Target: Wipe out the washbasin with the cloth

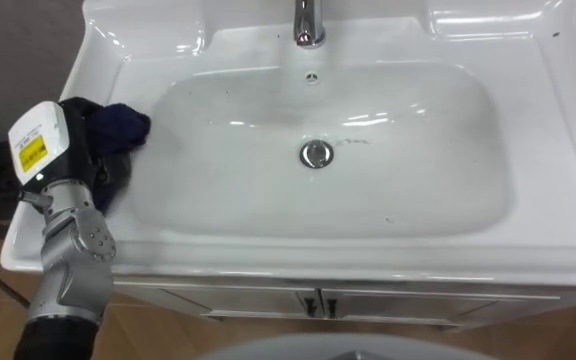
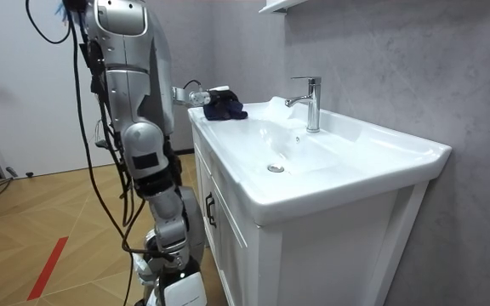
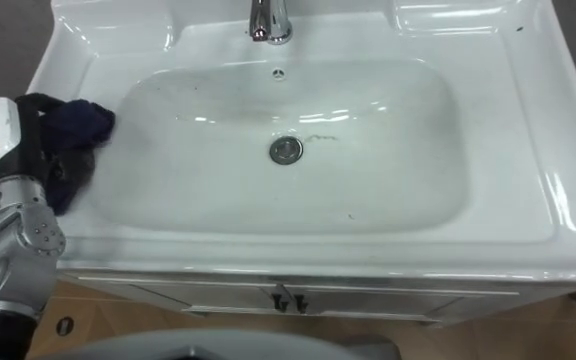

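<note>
A humanoid robot stood at the front left corner of a wide white basin [image 1: 448, 150] set on a white cabinet [image 2: 330, 246]. Its left hand [image 1: 63, 150] reached onto the basin's left rim, against a bunched dark blue cloth [image 1: 126, 124] that lay there at the edge of the bowl. Dark hand and dark cloth merged in the eye views, so it could not be told whether the hand gripped the cloth or only rested on it.

Several things looked likely to go wrong. Most of the bowl lay to the right of the hand, so a sweep from this stance would probably leave the far side unwiped. The slope from rim to bowl was glossy, and a loosely held cloth could slip free and slide to the bottom. A high pass along the back risked knocking the chrome faucet [image 1: 309, 25]. Bunched up, the cloth offered little contact and might skip the faint grey marks [image 1: 353, 143] just beside the drain [image 1: 316, 153].

The porcelain shone with bright reflections. Behind the basin rose a grey textured wall [image 2: 381, 51]. The wooden floor [image 2: 24, 229] carried a red strip [image 2: 48, 268], and the edge of a white shelf [image 2: 279, 5] showed above the faucet.
</note>
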{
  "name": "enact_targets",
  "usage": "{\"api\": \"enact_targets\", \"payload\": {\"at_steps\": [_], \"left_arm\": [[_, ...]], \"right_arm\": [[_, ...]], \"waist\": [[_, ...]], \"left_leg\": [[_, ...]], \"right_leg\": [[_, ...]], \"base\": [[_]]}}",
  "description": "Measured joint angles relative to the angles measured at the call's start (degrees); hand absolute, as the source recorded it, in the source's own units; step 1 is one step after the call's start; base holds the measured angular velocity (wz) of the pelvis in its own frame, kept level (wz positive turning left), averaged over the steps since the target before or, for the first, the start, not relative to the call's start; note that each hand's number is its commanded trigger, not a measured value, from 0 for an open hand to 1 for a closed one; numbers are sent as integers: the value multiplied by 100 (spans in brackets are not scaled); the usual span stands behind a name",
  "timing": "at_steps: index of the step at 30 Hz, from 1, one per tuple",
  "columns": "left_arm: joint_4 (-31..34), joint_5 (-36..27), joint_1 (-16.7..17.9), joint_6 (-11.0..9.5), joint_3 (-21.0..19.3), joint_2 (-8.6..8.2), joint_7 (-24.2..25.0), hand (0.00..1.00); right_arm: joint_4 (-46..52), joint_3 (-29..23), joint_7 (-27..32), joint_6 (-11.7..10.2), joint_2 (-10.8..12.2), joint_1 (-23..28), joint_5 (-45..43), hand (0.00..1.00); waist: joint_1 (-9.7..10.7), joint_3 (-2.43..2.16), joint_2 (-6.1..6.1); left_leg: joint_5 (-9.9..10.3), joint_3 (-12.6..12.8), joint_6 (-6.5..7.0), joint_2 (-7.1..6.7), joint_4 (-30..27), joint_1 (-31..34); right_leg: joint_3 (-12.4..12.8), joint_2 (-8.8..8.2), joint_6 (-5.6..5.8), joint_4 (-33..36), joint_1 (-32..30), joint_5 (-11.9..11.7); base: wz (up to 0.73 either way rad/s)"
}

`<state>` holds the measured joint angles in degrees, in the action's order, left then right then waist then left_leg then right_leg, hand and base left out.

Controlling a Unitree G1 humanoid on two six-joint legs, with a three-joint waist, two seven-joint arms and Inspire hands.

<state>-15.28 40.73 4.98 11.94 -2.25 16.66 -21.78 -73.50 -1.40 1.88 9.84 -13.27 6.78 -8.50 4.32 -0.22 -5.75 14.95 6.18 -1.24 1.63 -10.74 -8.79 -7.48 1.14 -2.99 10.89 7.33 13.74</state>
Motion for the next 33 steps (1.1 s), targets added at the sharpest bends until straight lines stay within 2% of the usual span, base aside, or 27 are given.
{"api": "enact_targets", "payload": {"at_steps": [7,11,12,13,14,15,21,27,33], "left_arm": [[-162,5,0,189,-41,0,19,100],[-154,11,-1,200,-94,0,50,100],[-150,11,-1,207,-96,1,59,96],[-129,10,-1,234,-97,1,83,44],[-82,10,-1,280,-97,1,115,14],[-56,10,0,299,-97,1,124,0],[87,9,-1,298,-101,0,121,0],[487,10,2,252,-99,0,114,0],[717,7,8,-57,-100,1,-39,0]], "right_arm": [[60,-113,-2,102,-10,-2,29,0],[64,-113,0,152,-11,-12,28,0],[64,-111,0,153,-11,-12,32,0],[63,-109,0,155,-11,-9,66,0],[58,-104,1,155,-10,-10,124,0],[58,-104,1,155,-10,-9,138,0],[5,-91,10,148,-8,-20,143,0],[-7,146,38,1,6,0,141,0],[-20,144,38,-159,5,7,142,0]], "waist": [[-6,-7,-12],[-7,-4,0],[-12,-4,0],[-32,-4,-2],[-47,-4,-2],[-53,-3,-1],[-148,-2,5],[-134,33,58],[-159,45,65]], "left_leg": [[-11,-5,18,1,-15,-4],[-12,-6,20,-1,-43,21],[-12,-6,20,-1,-49,23],[-12,-6,20,-1,-60,24],[-12,-5,20,-1,-61,24],[-12,-6,20,-1,-60,24],[-12,-15,20,-7,-55,31],[-12,-91,20,-13,-43,40],[-12,-59,20,-13,-50,42]], "right_leg": [[33,-3,-4,25,-3,-2],[41,-4,-4,-11,-28,-2],[44,-4,-4,-10,-29,-2],[52,-3,-4,-11,-32,-2],[51,-1,-4,-14,-34,-2],[50,-1,-4,-14,-35,-2],[48,1,-6,-4,-31,-5],[-51,-15,-4,-10,3,-7],[-3,-17,1,-7,-13,-10]], "base": [[0],[0],[-6],[-6],[-5],[-3],[0],[8],[-3]]}}
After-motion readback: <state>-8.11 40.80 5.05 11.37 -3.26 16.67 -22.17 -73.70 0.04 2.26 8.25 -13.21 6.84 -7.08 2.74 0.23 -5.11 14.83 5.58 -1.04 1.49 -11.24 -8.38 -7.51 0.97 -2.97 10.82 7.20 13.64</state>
